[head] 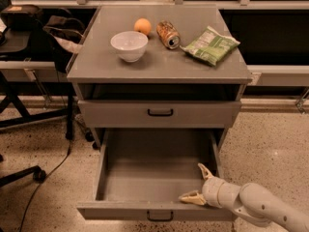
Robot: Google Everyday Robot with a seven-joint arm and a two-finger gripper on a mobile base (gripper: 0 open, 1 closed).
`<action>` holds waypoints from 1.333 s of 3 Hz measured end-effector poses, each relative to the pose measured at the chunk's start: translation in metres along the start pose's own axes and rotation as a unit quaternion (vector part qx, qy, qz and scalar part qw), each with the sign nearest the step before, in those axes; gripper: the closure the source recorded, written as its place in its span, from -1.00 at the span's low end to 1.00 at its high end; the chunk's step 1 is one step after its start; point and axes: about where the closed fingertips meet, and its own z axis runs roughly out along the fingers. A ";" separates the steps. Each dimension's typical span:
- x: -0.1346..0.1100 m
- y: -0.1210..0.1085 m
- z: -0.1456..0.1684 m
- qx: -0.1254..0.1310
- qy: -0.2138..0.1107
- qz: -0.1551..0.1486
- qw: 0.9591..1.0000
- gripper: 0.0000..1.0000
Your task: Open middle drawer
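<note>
The grey cabinet (96, 71) shows the top drawer (120, 114), a flat grey front with a small dark loop handle (160, 112), pushed in flush. Below it the middle drawer (145, 178) is pulled far out and holds nothing, with its own handle (160, 216) at the front. Above the top drawer is a dark recessed slot (159, 92). My gripper (190, 181) reaches in from the lower right on a white arm (260, 209). It is open and holds nothing, over the front right corner of the middle drawer, well below the top drawer's handle.
On the cabinet top are a white bowl (129, 45), an orange (142, 26), a tipped can (168, 34) and a green snack bag (210, 45). An office chair and dark bags (29, 37) stand at the left, with a cable on the speckled floor (270, 149).
</note>
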 end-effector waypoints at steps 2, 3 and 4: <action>-0.003 0.026 -0.029 0.007 -0.034 0.018 0.999 -1.00; -0.053 0.026 -0.054 0.028 -0.060 -0.017 0.998 -1.00; -0.081 0.019 -0.060 0.038 -0.070 -0.029 0.996 -1.00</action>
